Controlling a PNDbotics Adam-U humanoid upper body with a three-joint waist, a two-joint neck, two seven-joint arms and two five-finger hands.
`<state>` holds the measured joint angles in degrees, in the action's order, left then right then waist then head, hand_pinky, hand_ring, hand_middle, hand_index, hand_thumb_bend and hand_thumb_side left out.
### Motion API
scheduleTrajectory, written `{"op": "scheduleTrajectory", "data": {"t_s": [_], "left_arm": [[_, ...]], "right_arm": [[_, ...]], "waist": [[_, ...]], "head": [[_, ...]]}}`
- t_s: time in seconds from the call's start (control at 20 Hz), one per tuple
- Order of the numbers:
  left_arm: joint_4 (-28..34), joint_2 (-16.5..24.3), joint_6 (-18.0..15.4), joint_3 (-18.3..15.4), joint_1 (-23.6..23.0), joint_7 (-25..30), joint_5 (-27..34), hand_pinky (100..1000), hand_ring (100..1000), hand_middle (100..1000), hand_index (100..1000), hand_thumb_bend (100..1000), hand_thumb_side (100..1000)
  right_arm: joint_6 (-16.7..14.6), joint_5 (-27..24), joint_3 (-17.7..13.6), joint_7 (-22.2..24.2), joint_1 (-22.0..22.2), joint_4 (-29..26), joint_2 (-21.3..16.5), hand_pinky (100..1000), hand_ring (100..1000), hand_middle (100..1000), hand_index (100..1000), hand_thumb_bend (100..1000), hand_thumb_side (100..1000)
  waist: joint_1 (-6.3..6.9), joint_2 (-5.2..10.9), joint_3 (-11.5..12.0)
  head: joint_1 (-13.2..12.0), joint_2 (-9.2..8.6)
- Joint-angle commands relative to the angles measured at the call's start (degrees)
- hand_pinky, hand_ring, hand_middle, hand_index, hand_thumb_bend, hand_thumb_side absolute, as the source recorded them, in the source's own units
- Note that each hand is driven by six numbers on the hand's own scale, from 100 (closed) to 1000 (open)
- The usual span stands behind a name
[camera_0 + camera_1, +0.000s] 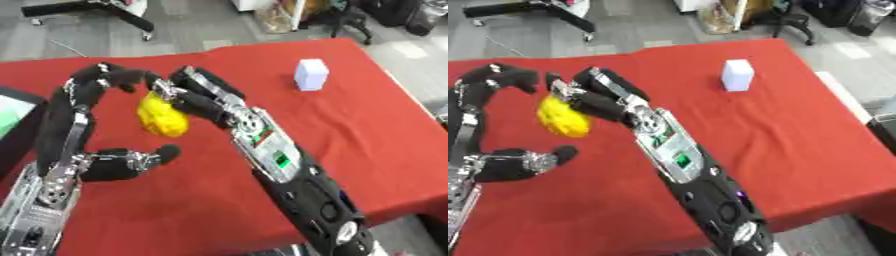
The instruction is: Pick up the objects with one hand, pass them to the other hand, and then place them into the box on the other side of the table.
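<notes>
A lumpy yellow object hangs above the red table, left of centre. My right hand reaches in from the lower right and is shut on the object's top edge. My left hand rises from the lower left. Its fingers arch over the object and its thumb lies below it, so the object sits inside the open span. I cannot tell whether the left fingertips touch it. A dark box with a pale green inside shows at the left edge.
A small white block stands upright on the far right part of the table. Beyond the far edge are a grey floor, chair bases and a black stand. The table's right edge drops off near a pale strip.
</notes>
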<state>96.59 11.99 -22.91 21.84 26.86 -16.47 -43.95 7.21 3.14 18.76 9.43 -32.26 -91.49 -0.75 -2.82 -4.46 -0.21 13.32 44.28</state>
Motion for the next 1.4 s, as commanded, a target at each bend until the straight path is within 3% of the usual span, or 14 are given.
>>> {"op": "scheduleTrajectory", "data": {"t_s": [0.05, 0.95, 1.4], "left_arm": [[0.0, -0.3, 0.6, 0.1, 1.2, -0.6, -1.2, 638, 508, 574, 775, 715, 372], [-2.0, -0.7, -0.1, 0.9, 1.2, -0.5, -3.8, 620, 482, 538, 740, 678, 359], [-2.7, -0.8, 0.2, 1.0, 1.3, -1.5, -5.3, 604, 465, 512, 715, 620, 285]], "right_arm": [[0.0, -0.9, 0.0, 0.9, -0.7, -1.0, 0.2, 937, 313, 121, 171, 100, 648], [0.3, -3.0, -0.2, 2.6, -0.6, -1.9, -0.3, 942, 316, 125, 173, 100, 649], [0.7, -3.8, -0.2, 2.9, -0.6, -2.2, -0.3, 943, 317, 127, 173, 100, 652]], "waist": [[0.21, 0.51, -0.1], [0.16, 0.55, -0.2], [0.17, 0.54, -0.4]], "head": [[0.1, -0.16], [0.1, -0.16], [0.1, -0.16]]}}
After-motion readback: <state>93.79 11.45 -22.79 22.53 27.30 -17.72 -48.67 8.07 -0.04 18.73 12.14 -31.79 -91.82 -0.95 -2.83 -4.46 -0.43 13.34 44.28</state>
